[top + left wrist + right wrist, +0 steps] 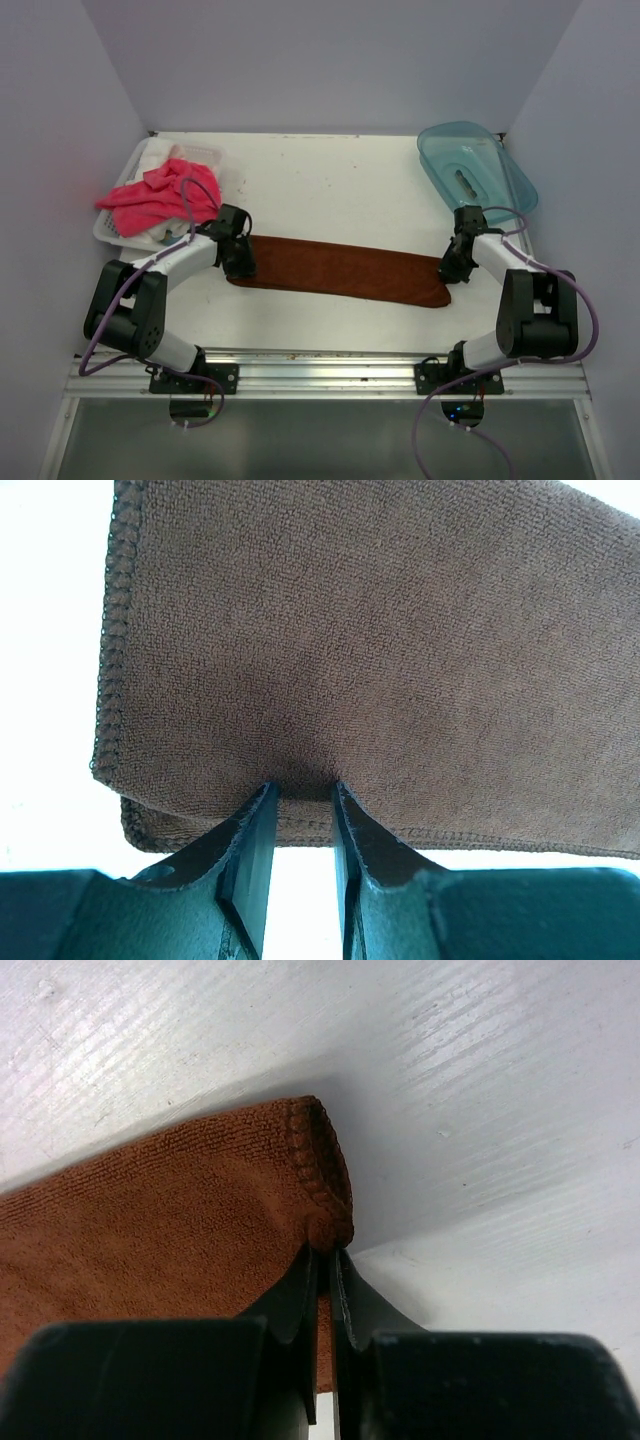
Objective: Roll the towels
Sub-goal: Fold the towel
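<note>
Rust-brown terry towel (340, 270): long narrow strip, flat on the white desk (330, 180), running left to right, unrolled. Two layers show at its left end. Left pincer (303, 792) pinches that end and right pincer (325, 1255) pinches the right corner. Pink-red cloth towel (155, 195): crumpled heap in a white basket (105, 232), rear left.
</note>
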Controlling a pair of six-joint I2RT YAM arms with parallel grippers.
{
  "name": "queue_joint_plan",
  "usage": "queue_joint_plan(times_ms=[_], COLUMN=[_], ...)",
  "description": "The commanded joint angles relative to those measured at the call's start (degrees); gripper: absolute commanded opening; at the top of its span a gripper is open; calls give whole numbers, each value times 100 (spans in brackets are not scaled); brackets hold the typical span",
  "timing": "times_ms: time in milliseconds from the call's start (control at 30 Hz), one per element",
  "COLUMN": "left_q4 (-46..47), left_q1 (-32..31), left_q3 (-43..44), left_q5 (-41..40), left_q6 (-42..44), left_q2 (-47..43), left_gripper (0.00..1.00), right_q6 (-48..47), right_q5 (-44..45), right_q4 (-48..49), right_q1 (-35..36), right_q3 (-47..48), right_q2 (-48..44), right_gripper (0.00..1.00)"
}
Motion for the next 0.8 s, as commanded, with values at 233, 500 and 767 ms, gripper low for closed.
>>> queue_joint_plan(times_ms=[233,500,767], left_q4=[283,599,775], left_q1=[38,-497,-1499], left_q3=[-124,-221,-10], left_q5=[116,451,627], left_q6=[19,-341,-807], left_q2=[-22,84,286], left_gripper=[31,30,30], right_q6=[144,206,-66], right_q5=[638,1052,1465], right_q4=[-312,-1200,-2079], right_q1=[-53,-141,-141], right_q3=[-195,383,1456], right_q2=[-764,-1950,-2505], right_gripper=[0,0,0])
